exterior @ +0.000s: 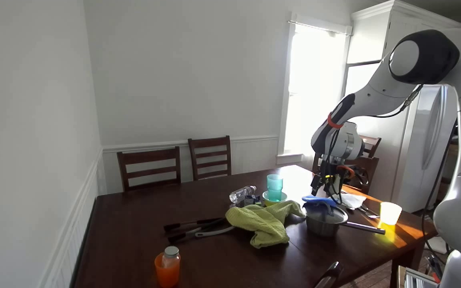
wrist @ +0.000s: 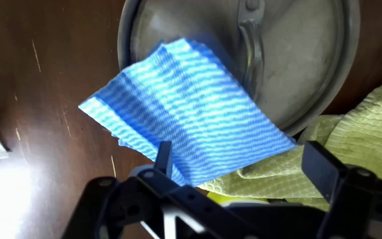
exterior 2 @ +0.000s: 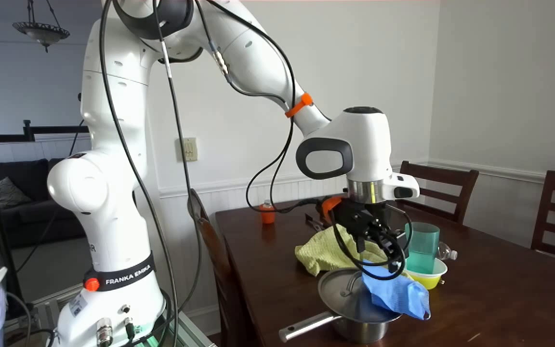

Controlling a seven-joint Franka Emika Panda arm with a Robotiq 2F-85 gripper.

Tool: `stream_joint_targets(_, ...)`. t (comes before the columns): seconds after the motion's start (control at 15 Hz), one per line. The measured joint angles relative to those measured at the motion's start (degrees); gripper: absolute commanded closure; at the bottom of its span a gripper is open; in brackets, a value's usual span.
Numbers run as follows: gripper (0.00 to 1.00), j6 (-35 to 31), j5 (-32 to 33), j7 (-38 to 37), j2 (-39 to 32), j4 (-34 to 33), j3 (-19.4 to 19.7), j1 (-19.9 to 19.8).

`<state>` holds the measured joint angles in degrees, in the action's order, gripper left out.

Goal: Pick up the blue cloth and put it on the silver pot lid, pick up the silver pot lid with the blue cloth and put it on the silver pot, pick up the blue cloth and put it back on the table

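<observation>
"Two of three steps look done: the lid sits on the pot, the blue cloth partly over it."

"So moving the cloth to the table is left. Does the gripper have it?"

"No: the wrist view shows its jaws wide apart, empty. It misses the pot's long handle, plain in both exterior views, where the jaws are hard to judge."
</observation>
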<state>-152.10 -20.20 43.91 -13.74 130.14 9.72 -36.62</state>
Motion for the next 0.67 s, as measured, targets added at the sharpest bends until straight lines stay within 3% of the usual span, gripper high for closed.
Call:
stream_joint_targets(0.33,0.0,-1.16,9.61,-0.23,-0.19,0.14,1.22,4.15)
stream_joint_targets(0.67,0.0,-3.36,22.43,-2.19,-1.42,0.26,4.86,9.29)
